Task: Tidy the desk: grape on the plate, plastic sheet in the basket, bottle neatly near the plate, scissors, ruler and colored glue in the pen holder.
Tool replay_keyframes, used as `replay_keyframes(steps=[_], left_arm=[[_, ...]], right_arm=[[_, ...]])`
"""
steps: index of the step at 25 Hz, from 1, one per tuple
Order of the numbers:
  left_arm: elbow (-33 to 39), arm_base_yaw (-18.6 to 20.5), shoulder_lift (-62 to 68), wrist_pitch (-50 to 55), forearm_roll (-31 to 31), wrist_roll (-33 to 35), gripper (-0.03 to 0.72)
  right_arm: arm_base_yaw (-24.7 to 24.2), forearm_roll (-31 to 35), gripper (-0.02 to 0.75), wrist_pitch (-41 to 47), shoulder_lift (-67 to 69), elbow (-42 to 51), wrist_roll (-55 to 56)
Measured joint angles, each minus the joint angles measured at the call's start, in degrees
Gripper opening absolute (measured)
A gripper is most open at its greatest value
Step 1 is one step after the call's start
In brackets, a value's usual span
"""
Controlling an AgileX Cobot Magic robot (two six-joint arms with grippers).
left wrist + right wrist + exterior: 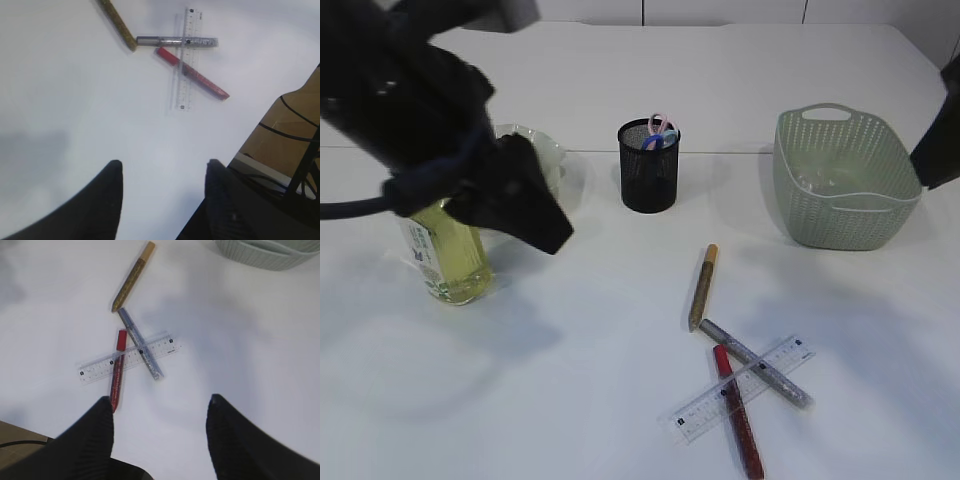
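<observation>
So both my pincers are spread apart with nothing in them: left gripper (162, 175) and right gripper (159, 412), matte black fingers over the glossy white table (580, 380). Down front, the clear plastic ruler (742, 402) lies tangled with two skinny glue sticks: red (738, 410), silver glitter (756, 363); the gold (703, 287) one lies just behind. Black mesh pen holder (648, 180) already has scissors (660, 130) poking out. Yellowish bottle (450, 258) stands upright by the plate (545, 150) (my left arm blocks most of the plate and the bottle's top). Ribbed green basket (845, 180) sits right.
</observation>
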Motion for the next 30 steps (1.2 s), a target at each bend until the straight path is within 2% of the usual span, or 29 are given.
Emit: replay_keyframes(steps=[8,13,22,30], left_arm=[[-13.82,-8.97,16.78,2.04,2.43,-1.73,0.400],[-19.25,-13.17,25.25,3.96,2.98,-2.29,0.468],[-26.87,-15.62,36.30,8.43,6.83,-6.85,0.491],[-28.99,-17.24,40.82,8.76,7.87,-7.78,0.492]], right_arm=[[0.00,-2.53,0.467,0.26,-3.05,0.00,0.10],[0.00,-3.31,0.467,0.26,-3.25,0.00,0.10],[0.00,-3.44,0.467,0.26,-3.25,0.00,0.20],[0.00,-3.65,0.467,0.26,-3.25,0.00,0.19]])
